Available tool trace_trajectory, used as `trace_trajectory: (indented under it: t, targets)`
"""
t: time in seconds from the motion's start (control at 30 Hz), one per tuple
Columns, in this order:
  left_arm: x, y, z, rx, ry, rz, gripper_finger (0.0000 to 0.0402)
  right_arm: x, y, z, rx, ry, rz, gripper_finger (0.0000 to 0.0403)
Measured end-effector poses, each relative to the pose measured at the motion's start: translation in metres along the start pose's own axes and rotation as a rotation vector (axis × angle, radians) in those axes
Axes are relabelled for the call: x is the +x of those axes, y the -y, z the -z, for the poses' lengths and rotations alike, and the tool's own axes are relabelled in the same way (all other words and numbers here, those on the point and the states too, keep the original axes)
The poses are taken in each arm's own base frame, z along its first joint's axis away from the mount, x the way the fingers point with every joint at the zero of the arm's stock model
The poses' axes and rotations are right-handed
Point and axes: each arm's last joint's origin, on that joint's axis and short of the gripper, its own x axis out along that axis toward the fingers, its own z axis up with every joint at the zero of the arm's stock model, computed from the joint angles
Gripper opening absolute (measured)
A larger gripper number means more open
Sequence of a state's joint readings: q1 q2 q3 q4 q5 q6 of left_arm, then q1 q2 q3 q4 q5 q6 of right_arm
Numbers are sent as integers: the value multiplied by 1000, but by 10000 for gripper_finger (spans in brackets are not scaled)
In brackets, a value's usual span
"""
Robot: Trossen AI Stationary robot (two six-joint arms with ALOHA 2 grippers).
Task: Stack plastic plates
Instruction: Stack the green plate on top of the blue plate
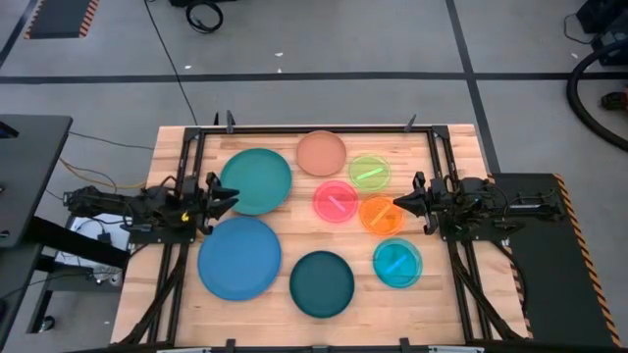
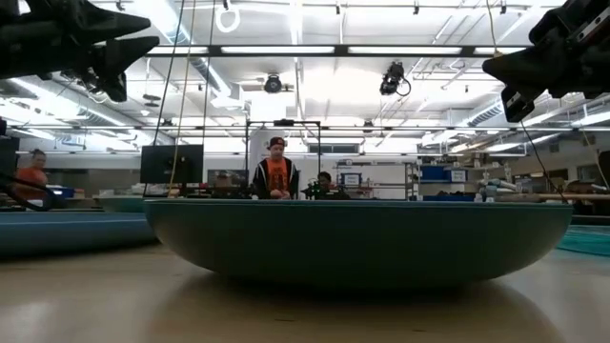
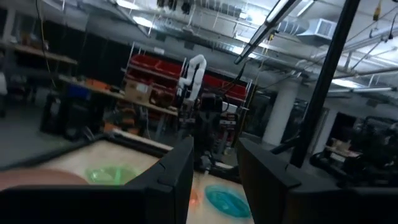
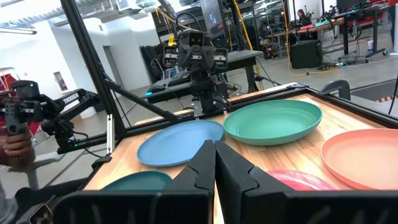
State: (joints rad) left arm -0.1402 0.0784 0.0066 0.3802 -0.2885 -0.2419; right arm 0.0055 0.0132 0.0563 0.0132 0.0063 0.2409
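Eight round plastic plates lie unstacked on the wooden table [image 1: 177,157]. The left hand [image 1: 228,199], fingers parted and empty, hovers high over the left edge of the large teal plate [image 1: 257,180], lying right of it. The right hand [image 1: 400,203], pinched shut, is beside the small orange plate [image 1: 381,214].

left pincer [image 1: 234,196]: parted, raised | right pincer [image 1: 397,203]: closed, raised

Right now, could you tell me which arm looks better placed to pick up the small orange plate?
Right: the right gripper hovers beside the orange plate, while the left gripper sits across the table by the large teal plate.
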Motion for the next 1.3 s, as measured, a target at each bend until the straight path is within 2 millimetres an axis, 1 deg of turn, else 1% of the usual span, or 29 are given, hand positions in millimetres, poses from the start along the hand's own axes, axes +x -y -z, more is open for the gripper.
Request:
trace_trajectory:
  t: [0.07, 0.23, 0.37, 0.53, 0.6, 0.67, 0.73, 0.8, 0.93, 1.03, 1.13, 1.2, 1.3]
  targets:
    - [0, 0, -2, 26, 20, 5, 130, 0, 0, 0, 0, 0, 0, 11]
    - [0, 1, -3, 25, 31, 7, 130, 0, 0, 0, 0, 0, 0, 11]
    - [0, 2, -3, -63, 25, 30, 130, 0, 0, 0, -9, 5, 16, 11]
    - [0, 2, 1, -61, -20, 45, 130, 0, 0, -7, -32, 78, 48, 11]
    - [0, 2, 4, -56, -49, 34, 130, 0, 0, -9, -76, 104, 56, 11]
    - [0, 0, 7, -48, -119, -17, 130, -1, -1, -12, -108, 138, 56, 11]
    - [2, 0, 6, -37, -183, -81, 130, -1, -1, -16, -86, 173, 47, 11]
    - [5, 1, 2, -42, -233, -111, 130, -2, -2, -18, -65, 204, 39, 11]
    - [12, 3, 5, -35, -368, -162, 130, -2, -2, -21, -64, 232, 48, 11]
    - [20, 5, 8, -26, -442, -194, 130, -3, -1, -24, -60, 273, 117, 11]
    - [30, 7, 12, -8, -516, -225, 130, -4, 0, -25, 18, 296, 153, 11]
    - [38, 9, 13, 8, -560, -241, 130, -4, 0, -25, 51, 300, 149, 11]
    - [49, 12, 15, 23, -646, -277, 130, -2, -1, -23, 41, 260, 91, 11]
